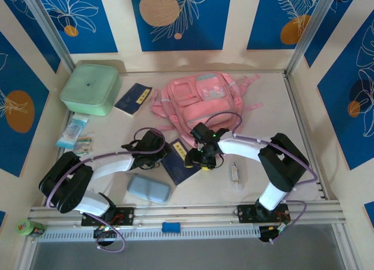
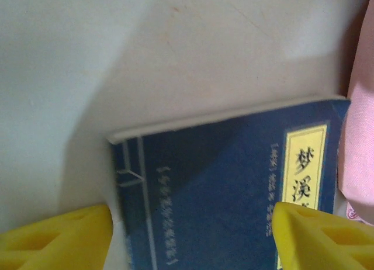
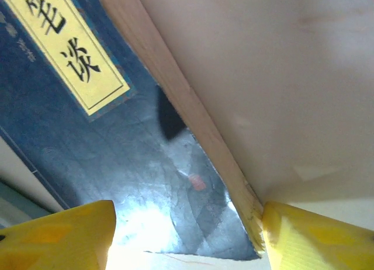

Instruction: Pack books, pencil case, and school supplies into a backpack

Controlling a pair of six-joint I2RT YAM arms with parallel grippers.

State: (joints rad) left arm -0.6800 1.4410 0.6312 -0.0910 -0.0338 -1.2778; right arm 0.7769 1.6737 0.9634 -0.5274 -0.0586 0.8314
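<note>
A navy-blue book [image 1: 179, 161] with a yellow label lies on the table just in front of the pink backpack [image 1: 201, 99]. My left gripper [image 1: 159, 158] is at its left side and my right gripper [image 1: 196, 160] at its right side. In the left wrist view the book [image 2: 228, 188] fills the gap of the open left gripper [image 2: 190, 241]. The right gripper [image 3: 187, 238] stands open over a corner of the book [image 3: 99, 135], one finger [image 3: 315, 238] against its page edge. A second navy book [image 1: 133, 99] lies at the back. The pencil case [image 1: 148, 189] and a wrapped school supply [image 1: 234, 173] lie near the front.
A mint-green lidded box [image 1: 90, 89] stands at the back left, with pale blue packets [image 1: 73, 133] in front of it. Patterned walls close the table on three sides. A metal rail [image 1: 193, 214] runs along the near edge.
</note>
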